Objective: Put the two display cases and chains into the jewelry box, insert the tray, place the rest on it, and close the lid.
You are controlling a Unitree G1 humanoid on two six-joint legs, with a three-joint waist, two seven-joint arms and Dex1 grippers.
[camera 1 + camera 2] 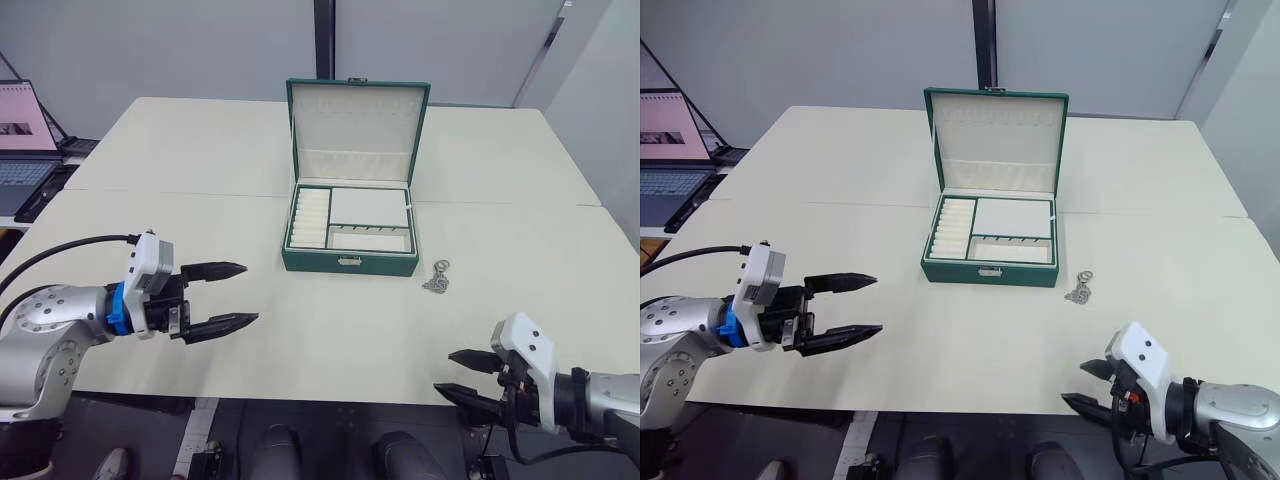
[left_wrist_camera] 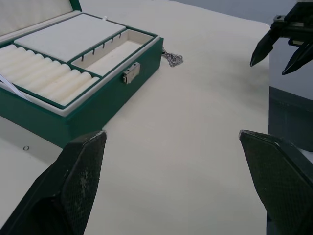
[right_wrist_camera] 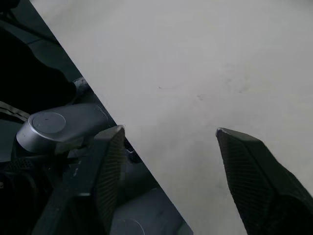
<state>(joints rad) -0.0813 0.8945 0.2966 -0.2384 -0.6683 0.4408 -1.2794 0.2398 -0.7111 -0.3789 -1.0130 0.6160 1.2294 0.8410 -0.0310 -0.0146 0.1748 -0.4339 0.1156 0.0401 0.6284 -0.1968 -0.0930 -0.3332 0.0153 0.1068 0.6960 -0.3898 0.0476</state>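
Note:
The dark green jewelry box stands open in the middle of the table, its lid upright behind it. The tray sits inside the box, its cream compartments bare. One small silvery chain lies on the table just right of the box's front corner; the left wrist view shows the chain past the clasp. The display cases are out of view. My left gripper hovers open to the left of the box, holding nothing. Over the table's front right edge my right gripper is open and holds nothing.
The cream table is made of joined tops, with a seam running across behind the box. A laptop sits on a stand off the table's far left. The front edge of the table runs under the right gripper.

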